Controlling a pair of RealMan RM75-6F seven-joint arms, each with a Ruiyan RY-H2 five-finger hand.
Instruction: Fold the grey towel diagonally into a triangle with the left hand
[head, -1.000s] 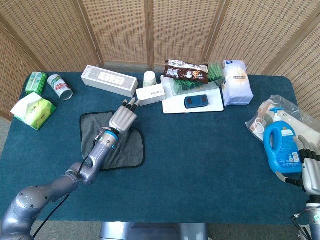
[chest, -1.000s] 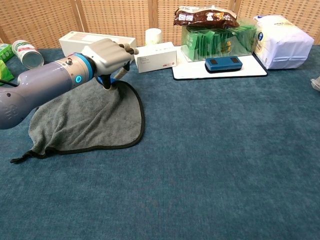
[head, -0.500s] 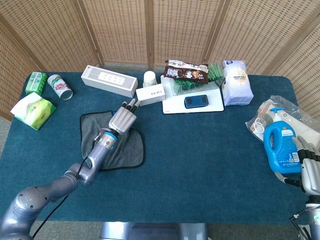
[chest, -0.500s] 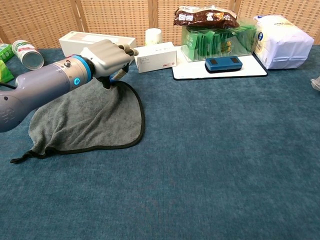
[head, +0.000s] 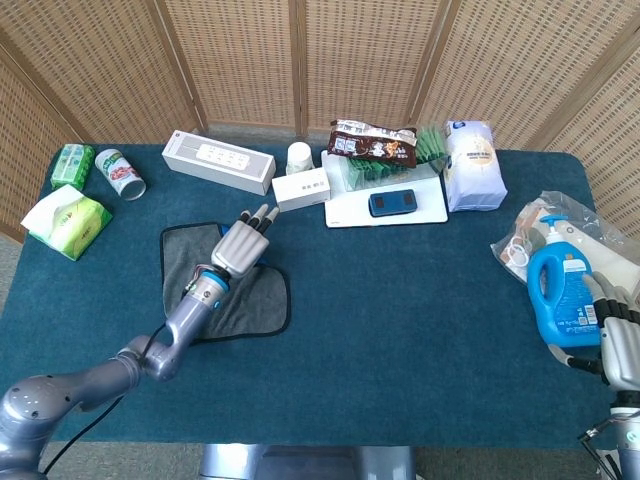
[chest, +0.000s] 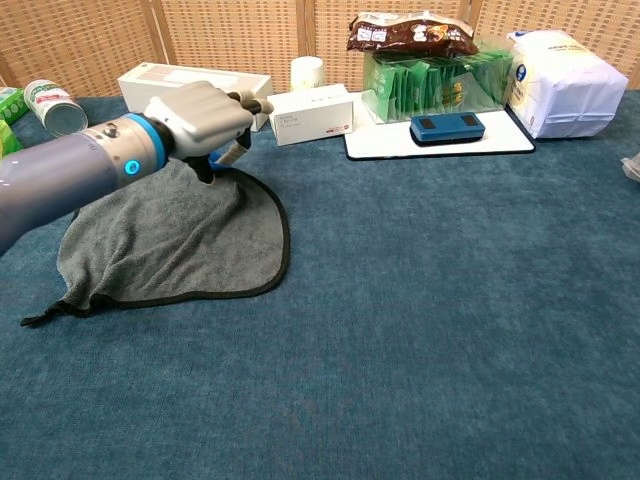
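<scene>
The grey towel (head: 225, 285) (chest: 175, 235) with a dark hem lies on the blue table, left of centre, its right side a rounded fold. My left hand (head: 243, 240) (chest: 197, 115) grips the towel's far corner with its fingers stretched out toward the white boxes. In the chest view its thumb points down at the towel's far tip, and I see the cloth pinched. My right hand (head: 620, 335) rests at the table's right edge beside a blue bottle, fingers apart and holding nothing.
Beyond the towel stand a long white box (head: 218, 160), a small white box (head: 301, 188) and a paper cup (head: 299, 156). A white tray (head: 345, 212) carries a dark phone-like item. Tissue packs and a can (head: 120, 172) lie far left; a blue detergent bottle (head: 562, 295) stands right.
My left hand has drifted a little to the left and back with the towel's far corner. The rest of the towel and my right hand have not moved.
</scene>
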